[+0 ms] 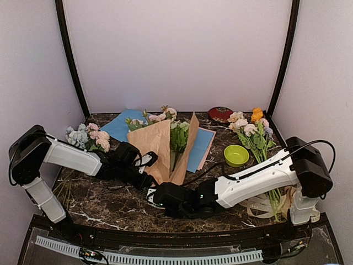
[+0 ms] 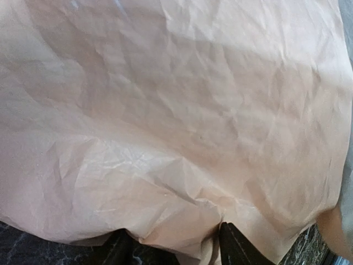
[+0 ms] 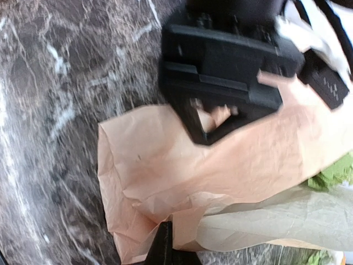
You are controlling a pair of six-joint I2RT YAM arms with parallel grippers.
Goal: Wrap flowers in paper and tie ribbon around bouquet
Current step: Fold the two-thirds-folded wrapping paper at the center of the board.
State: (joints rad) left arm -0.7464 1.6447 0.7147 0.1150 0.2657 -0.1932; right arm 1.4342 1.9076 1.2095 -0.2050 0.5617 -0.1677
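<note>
Wrapping under way: the paper stood half-folded round the flowers at the bench centre. The left pincer was apart astride its left flap, and the right pincer was closed at its near tip. The ribbon lay untied, near right; closing the cone and tying remained.

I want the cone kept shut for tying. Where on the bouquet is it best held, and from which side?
Probably the narrow near end of the bouquet, approached from the near side with jaws across the cone. There the paper tapers into a slim bundle. The far end flares open around the flowers, which a grip could crush.
</note>
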